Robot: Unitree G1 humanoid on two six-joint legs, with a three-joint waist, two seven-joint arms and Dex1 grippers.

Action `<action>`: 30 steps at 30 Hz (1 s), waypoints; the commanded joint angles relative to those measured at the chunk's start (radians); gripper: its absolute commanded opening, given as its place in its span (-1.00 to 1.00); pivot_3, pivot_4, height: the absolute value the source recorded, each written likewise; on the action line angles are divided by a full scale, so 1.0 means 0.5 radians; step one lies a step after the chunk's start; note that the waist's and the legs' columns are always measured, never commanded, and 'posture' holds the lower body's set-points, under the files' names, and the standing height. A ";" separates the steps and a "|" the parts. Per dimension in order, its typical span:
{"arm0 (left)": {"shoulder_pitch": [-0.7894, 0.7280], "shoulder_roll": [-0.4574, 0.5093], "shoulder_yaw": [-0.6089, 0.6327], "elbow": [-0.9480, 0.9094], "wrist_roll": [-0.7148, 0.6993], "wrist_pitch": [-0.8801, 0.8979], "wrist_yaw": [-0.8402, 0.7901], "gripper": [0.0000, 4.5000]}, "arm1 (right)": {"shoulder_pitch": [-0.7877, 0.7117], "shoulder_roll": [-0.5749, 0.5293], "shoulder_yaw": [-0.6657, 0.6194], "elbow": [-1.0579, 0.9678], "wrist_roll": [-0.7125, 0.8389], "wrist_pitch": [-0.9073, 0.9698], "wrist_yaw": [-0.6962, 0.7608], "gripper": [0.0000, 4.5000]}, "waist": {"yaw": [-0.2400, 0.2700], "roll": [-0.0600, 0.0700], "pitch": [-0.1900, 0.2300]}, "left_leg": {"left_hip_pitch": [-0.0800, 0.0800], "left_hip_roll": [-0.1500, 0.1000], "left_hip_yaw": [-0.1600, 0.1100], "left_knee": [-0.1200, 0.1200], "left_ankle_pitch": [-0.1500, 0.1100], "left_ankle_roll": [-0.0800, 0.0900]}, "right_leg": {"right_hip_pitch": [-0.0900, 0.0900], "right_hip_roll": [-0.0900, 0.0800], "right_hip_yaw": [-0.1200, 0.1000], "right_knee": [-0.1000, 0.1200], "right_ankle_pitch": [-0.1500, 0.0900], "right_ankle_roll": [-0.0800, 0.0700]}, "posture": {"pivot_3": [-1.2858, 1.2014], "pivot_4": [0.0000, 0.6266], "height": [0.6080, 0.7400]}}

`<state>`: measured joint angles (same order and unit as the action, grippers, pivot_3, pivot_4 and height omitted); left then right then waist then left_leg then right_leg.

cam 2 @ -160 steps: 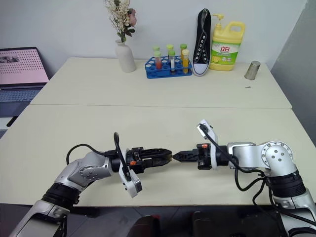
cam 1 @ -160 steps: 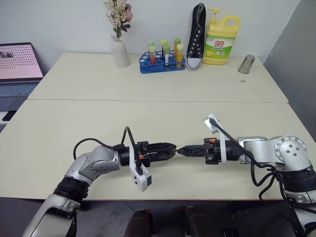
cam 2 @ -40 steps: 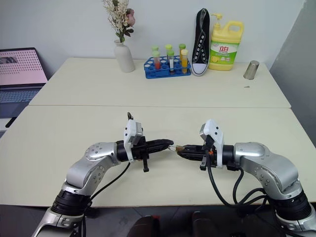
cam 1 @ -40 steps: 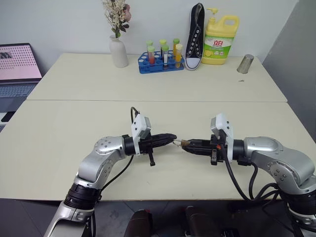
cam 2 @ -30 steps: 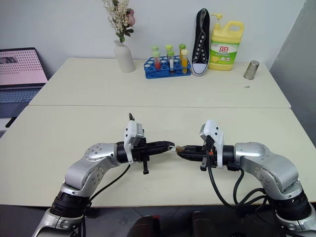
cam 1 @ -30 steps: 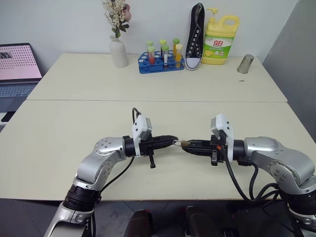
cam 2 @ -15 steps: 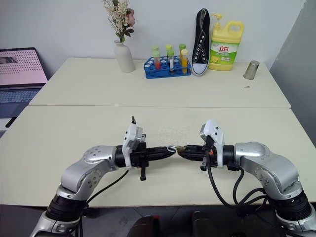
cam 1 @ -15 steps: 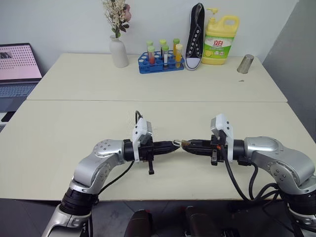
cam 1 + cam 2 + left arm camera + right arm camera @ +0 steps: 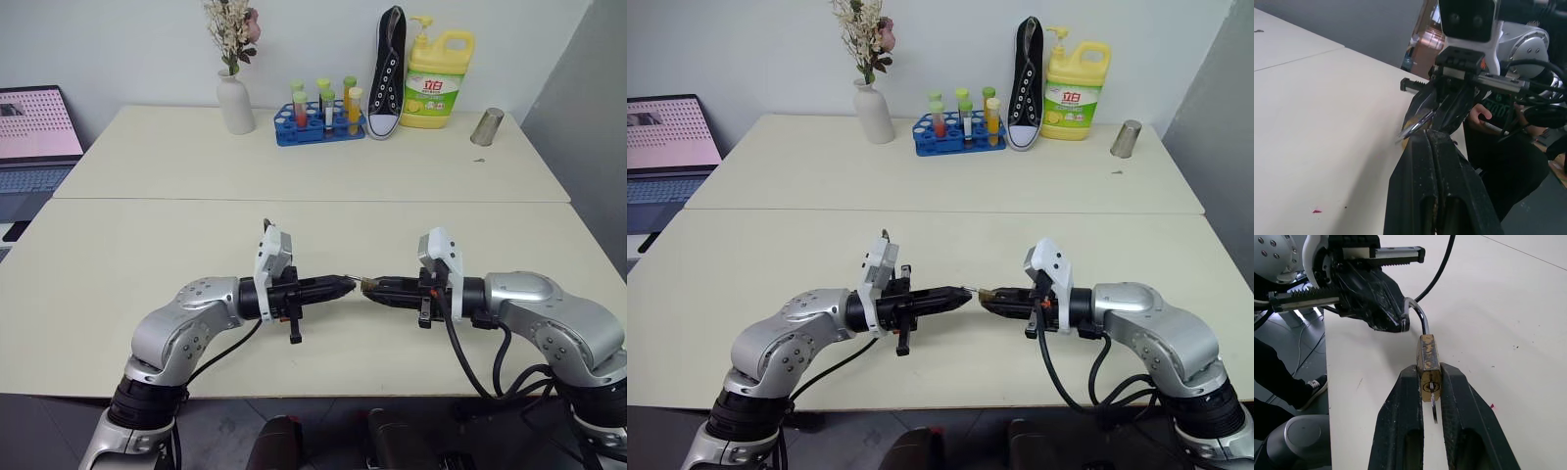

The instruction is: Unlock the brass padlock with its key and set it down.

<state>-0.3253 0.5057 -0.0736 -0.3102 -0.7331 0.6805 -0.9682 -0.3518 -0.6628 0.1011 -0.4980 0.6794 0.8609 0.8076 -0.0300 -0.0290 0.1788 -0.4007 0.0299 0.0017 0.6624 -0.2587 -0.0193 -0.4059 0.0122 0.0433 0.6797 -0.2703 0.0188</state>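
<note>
The brass padlock hangs above the near table, between my two grippers. My right gripper is shut on its golden body. The key sticks out of the keyhole between the right fingers. The padlock's silvery shackle arches over to my left gripper, which is shut on nothing, its tip against the shackle. In the head views, my left gripper and right gripper meet tip to tip at mid-table, both roughly level. The left wrist view shows the left fingers closed, with the shackle at their tip.
Along the far table's back stand a vase, a blue test tube rack, a black sneaker, a yellow detergent bottle and a metal cup. A laptop sits at the far left. A person stands behind the right arm.
My left wrist has rolled and risen slightly, and its elbow has swung outward, the closed fingertips touching the shackle. The right arm and padlock body have stayed put.
</note>
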 commanded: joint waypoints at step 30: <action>0.185 0.291 -0.134 0.259 0.995 -1.511 -0.197 -0.02 | -0.045 0.038 -0.075 0.114 0.220 0.360 -0.065 -0.93 | 0.002 0.001 0.000 | 0.000 0.001 0.002 -0.001 0.000 0.000 | -0.001 -0.006 0.001 -0.001 0.000 -0.001 | 0.03 -0.52 1.00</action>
<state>-0.2355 0.6547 -0.1574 -0.1655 -0.2228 -0.0615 -1.0680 -0.3563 -0.6509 0.0636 -0.4364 0.7709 1.0316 0.7808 -0.0288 -0.0287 0.1791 -0.4010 0.0300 0.0027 0.6618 -0.2587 -0.0193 -0.4063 0.0080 0.0437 0.6791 -0.2705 0.0182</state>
